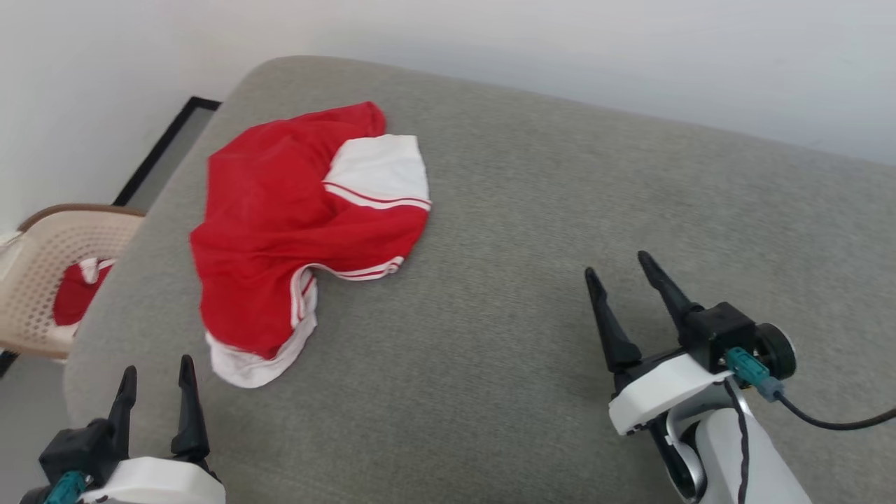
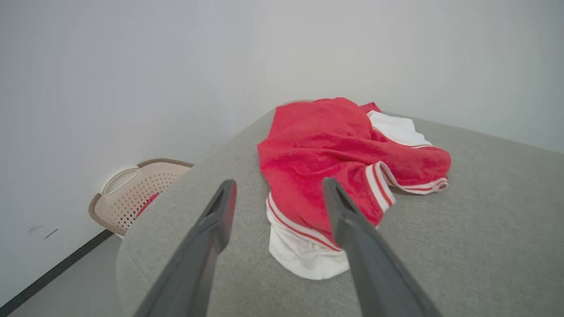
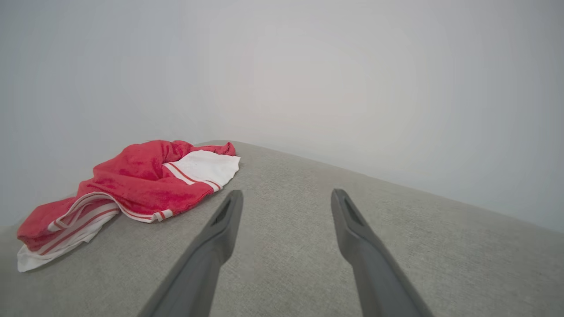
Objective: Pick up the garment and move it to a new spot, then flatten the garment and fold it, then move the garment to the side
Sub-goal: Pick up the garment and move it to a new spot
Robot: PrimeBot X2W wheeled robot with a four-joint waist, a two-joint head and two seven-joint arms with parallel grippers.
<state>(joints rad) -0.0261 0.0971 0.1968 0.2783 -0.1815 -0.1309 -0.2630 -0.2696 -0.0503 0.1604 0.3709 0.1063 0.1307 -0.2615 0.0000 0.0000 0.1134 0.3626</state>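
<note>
The garment is a small red shirt with white sleeves and red-white striped trim, lying crumpled on the left part of a grey cushioned surface. Its print is hidden in the folds. My left gripper stands open at the lower left, just short of the garment's near white sleeve. In the left wrist view the garment lies just beyond the open fingers. My right gripper is open over bare cushion, well to the right of the garment. The right wrist view has the garment to the left of its gripper.
A beige perforated basket stands on the floor left of the cushion, with a red and white cloth inside. A white wall runs behind. The cushion's rounded left edge drops off close to the garment.
</note>
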